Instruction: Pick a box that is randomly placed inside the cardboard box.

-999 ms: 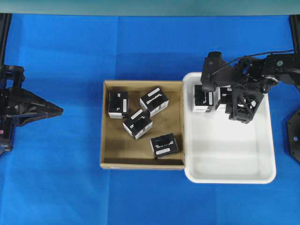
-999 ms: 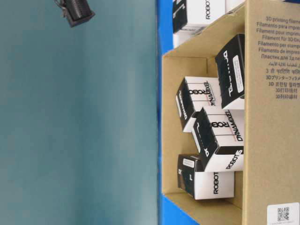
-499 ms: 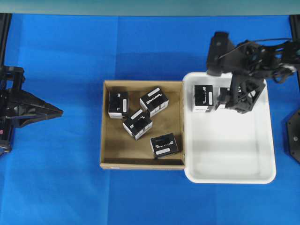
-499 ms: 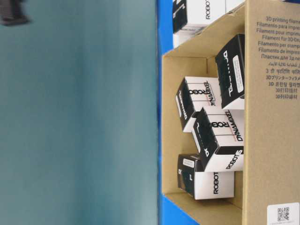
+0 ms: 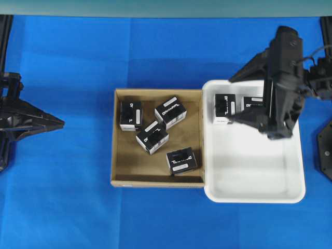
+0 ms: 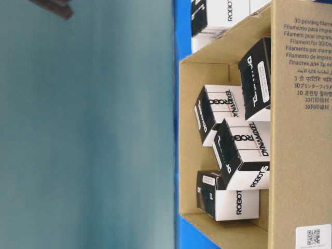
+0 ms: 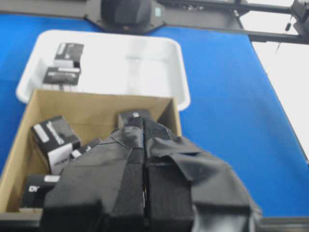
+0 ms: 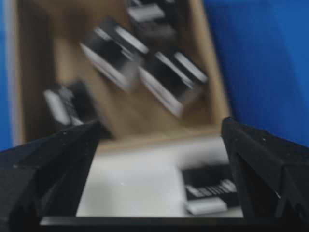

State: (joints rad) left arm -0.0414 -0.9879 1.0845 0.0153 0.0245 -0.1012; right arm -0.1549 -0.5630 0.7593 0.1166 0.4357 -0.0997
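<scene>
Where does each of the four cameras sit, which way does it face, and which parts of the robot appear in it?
Overhead: straight down on the cardboard box and white tray; both arms show.
Table-level: low and turned sideways, beside the cardboard box wall; only a dark scrap of arm at the top.
Left wrist: over the shut left gripper toward box and tray.
Right wrist: between the open right gripper fingers, blurred.
Every view shows the black cartons.

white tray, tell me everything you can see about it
The white tray is a rounded, glossy, plastic-looking rectangle with low walls, lying flat on the blue cloth. Its left rim sits against the cardboard box. Two black cartons stand along its far wall; the rest is bare. The right end effector hangs open above it.
</scene>
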